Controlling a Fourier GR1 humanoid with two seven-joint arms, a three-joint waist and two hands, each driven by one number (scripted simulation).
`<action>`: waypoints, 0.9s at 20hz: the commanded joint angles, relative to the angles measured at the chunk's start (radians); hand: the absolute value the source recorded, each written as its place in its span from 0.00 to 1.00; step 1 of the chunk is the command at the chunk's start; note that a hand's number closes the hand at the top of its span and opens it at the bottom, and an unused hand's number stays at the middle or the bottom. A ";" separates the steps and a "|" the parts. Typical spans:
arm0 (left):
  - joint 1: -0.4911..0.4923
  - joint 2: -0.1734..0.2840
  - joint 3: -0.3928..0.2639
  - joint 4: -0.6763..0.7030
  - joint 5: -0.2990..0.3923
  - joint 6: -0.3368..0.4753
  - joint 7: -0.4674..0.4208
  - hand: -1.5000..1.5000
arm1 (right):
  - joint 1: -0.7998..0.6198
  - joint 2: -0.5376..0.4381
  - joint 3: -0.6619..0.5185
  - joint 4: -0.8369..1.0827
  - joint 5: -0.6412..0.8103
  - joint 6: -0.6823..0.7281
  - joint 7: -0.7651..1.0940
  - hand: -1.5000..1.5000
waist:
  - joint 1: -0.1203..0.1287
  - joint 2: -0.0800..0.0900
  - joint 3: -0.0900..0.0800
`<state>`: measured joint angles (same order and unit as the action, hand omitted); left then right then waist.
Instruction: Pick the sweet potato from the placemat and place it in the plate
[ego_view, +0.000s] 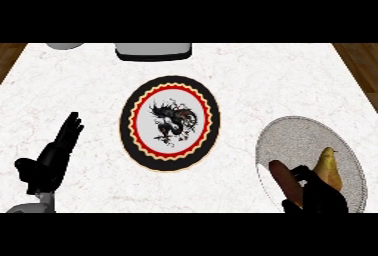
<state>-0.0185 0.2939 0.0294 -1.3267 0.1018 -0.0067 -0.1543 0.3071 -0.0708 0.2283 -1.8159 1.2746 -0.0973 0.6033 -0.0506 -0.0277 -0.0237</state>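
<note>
The worktop (280, 85) is white with faint grey marbling, and brown wood shows past its far left and far right corners. The plate (131, 131) has a black outer rim, then a cream scalloped line, a red ring, and a white centre bearing a black dragon-like figure with small red touches. The placemat (295, 137) at the right is pale grey with a fine speckled weave and a darker edge. On it, the sweet potato (283, 176) is reddish brown, and the pear (329, 169) beside it is mustard yellow, shading darker at one side. Both hands, the left hand (50, 159) and the right hand (321, 196), are black, on grey forearms. Two pale grey objects (153, 50) sit at the far edge.
</note>
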 joint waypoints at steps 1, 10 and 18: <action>-0.002 0.006 -0.002 -0.042 0.005 -0.005 0.032 0.50 | 0.214 0.067 0.167 -0.154 0.094 -0.130 0.114 1.00 | 0.015 0.015 0.023; -0.004 -0.019 -0.020 -0.011 -0.021 -0.009 0.012 0.50 | 0.458 0.052 0.639 -0.506 0.501 -0.126 0.253 1.00 | 0.027 0.018 0.021; -0.002 -0.026 -0.022 -0.007 -0.046 -0.012 -0.022 0.50 | 0.182 0.070 0.816 -0.553 0.811 0.026 0.448 1.00 | 0.050 0.027 0.022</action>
<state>-0.0411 0.2769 0.0217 -1.3389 0.0811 -0.0169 -0.1395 0.5942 -0.0407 0.9275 -2.3213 1.9833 -0.1663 0.9481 -0.0096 -0.0043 -0.0024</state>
